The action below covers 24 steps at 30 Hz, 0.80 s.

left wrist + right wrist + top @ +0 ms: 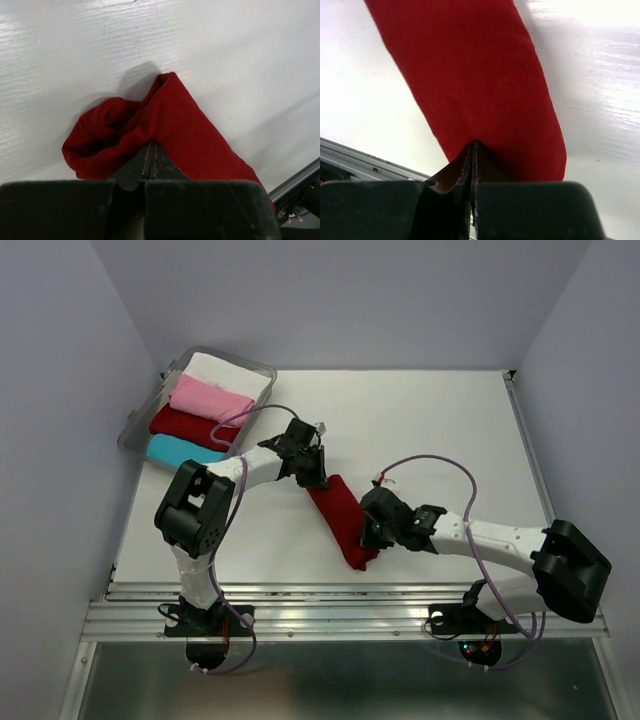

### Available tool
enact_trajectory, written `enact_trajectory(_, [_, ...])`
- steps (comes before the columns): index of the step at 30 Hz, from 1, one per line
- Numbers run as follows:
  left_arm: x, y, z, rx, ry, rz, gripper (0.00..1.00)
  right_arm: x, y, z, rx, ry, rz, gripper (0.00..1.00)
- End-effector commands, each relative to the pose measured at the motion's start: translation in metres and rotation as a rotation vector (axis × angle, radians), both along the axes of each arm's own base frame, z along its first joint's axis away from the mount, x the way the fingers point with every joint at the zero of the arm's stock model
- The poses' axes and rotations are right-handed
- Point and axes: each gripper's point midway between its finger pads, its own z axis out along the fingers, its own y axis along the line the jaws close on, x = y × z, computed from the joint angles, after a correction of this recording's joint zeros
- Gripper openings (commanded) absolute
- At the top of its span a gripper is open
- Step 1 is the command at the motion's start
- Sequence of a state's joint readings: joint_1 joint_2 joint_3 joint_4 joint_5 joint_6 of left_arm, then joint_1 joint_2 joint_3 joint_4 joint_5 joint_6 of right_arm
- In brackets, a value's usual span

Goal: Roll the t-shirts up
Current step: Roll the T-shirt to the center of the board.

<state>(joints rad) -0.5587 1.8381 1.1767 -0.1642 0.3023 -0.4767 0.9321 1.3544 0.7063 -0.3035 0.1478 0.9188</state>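
Left gripper (151, 146): jaws closed to a thin seam, the tips pinching a fold of the dark red t-shirt (341, 517) at its far end, where the cloth bunches into a loose, open-mouthed lump with one corner peaking up. Right gripper (474, 146): jaws likewise pressed together, tips biting into the cloth at the near end of the same garment, which there is a smooth, rounded bolt. Between the two grips the shirt lies as one long narrow roll, running diagonally across the white table (440, 430) from centre toward the near edge (its near end stops just short of the metal rail (350, 592)). Both arms reach inward to it, left from the left base, right from the right base. At the far-left corner of the table stands a clear plastic bin (132, 432), well apart from the roll. It holds four folded garments in a row from far to near: a white t-shirt (225, 371), a pink t-shirt (208, 398), a second dark red t-shirt (190, 425) and a cyan t-shirt (183, 450), each touching its neighbour.
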Motion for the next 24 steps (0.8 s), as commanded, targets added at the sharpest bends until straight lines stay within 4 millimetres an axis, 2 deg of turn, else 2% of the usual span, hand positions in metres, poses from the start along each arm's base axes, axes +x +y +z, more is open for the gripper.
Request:
enact_trajectory(1, [0.003, 0.006, -0.001, 0.014, -0.011, 0.006, 0.00, 0.004, -0.010, 0.032, -0.037, -0.064, -0.018, 0.01])
enact_trajectory(3, [0.004, 0.005, -0.001, 0.014, -0.011, 0.006, 0.00, 0.002, -0.008, 0.047, -0.015, -0.083, -0.019, 0.01])
enact_trajectory(6, [0.006, 0.006, -0.006, 0.019, -0.003, 0.011, 0.00, -0.006, -0.004, 0.048, -0.002, -0.069, -0.004, 0.01])
enact_trajectory(9, [0.006, 0.009, -0.009, 0.028, 0.005, 0.026, 0.00, -0.018, -0.005, 0.026, 0.003, -0.010, -0.021, 0.01])
enact_trajectory(10, [0.005, 0.011, -0.009, 0.029, 0.005, 0.033, 0.00, -0.023, -0.009, 0.013, 0.009, 0.023, -0.056, 0.01])
enact_trajectory(11, [0.005, 0.015, -0.011, 0.036, 0.005, 0.044, 0.00, -0.024, -0.005, 0.011, 0.048, 0.036, -0.078, 0.01])
enact_trajectory(14, [0.000, 0.027, -0.010, 0.040, 0.005, 0.074, 0.00, -0.033, -0.020, -0.009, 0.027, 0.066, -0.118, 0.01])
enact_trajectory(16, [-0.008, 0.037, -0.012, 0.046, 0.008, 0.090, 0.00, -0.032, -0.032, -0.018, -0.018, 0.059, -0.153, 0.01])
enact_trajectory(20, [-0.030, 0.053, -0.017, 0.058, 0.023, 0.107, 0.00, -0.021, -0.057, -0.021, -0.163, 0.006, -0.205, 0.01])
enact_trajectory(22, [-0.036, 0.056, -0.009, 0.045, 0.008, 0.114, 0.00, -0.015, -0.062, -0.019, -0.216, -0.015, -0.212, 0.01])
enact_trajectory(24, [-0.046, 0.062, -0.012, 0.045, 0.020, 0.124, 0.00, -0.004, -0.065, -0.016, -0.281, -0.045, -0.219, 0.01])
